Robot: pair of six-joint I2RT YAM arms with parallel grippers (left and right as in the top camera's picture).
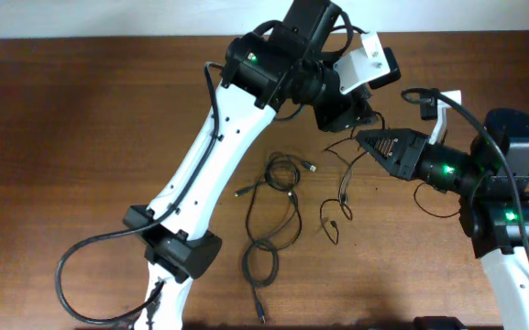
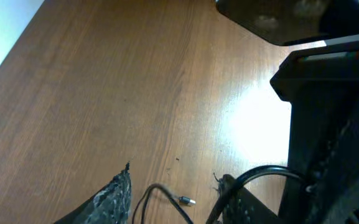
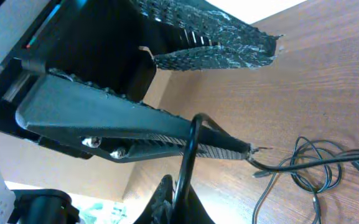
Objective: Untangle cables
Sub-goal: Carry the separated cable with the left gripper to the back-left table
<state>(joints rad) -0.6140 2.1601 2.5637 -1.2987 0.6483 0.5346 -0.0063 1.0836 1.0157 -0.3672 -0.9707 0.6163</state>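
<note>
The cables (image 1: 282,171) lie on the counter (image 1: 81,119) in a loose tangle of loops, below and to the left of both sets of jaws and well apart from them. One thin strand (image 1: 340,192) drops from where the jaw tips meet down to the wood just right of the tangle.

The right jaws are closed tight on this strand. In the right wrist view it (image 3: 192,137) rises from them at the bottom edge and hooks over the lower finger (image 3: 104,118) of the left jaws, into the gap. The left jaws stand part open with the fingers clearly apart. They grip nothing; the strand only lies across that one finger.

Only the overhead view gives the whole layout, with the white left arm (image 1: 200,165) reaching across to the right arm (image 1: 512,220). The right wrist view shows the gap and the hooked strand, with the tangle (image 3: 303,163) beyond. The left wrist view shows both finger tips and a plug (image 2: 186,200) lying on the counter. A black cord arches beside the plug; I cannot tell whether it is the same strand.

The counter is brown wood grain with a bright glare patch. The cables are thin, black and limp, with metal tips. The fingers are long matte black bars, and their pads (image 3: 216,46) are ribbed.
</note>
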